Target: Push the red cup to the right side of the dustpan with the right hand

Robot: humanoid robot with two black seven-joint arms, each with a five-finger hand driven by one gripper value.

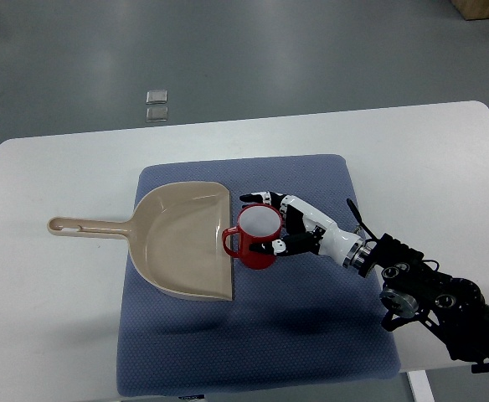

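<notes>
A red cup (255,235) with a white inside stands upright on the blue mat (311,335), its handle pointing left and touching the open edge of the beige dustpan (182,239). My right hand (271,224) comes in from the lower right and cups the mug from its right side. One finger lies behind the rim and the thumb rests at the front wall. The fingers are spread around the cup rather than closed tight on it. The dustpan lies flat, with its handle (85,226) reaching left onto the white table.
The blue mat lies on a white table (52,335) whose far edge runs across the top. Two small clear squares (156,105) lie on the grey floor beyond. My black forearm (433,297) crosses the mat's right edge.
</notes>
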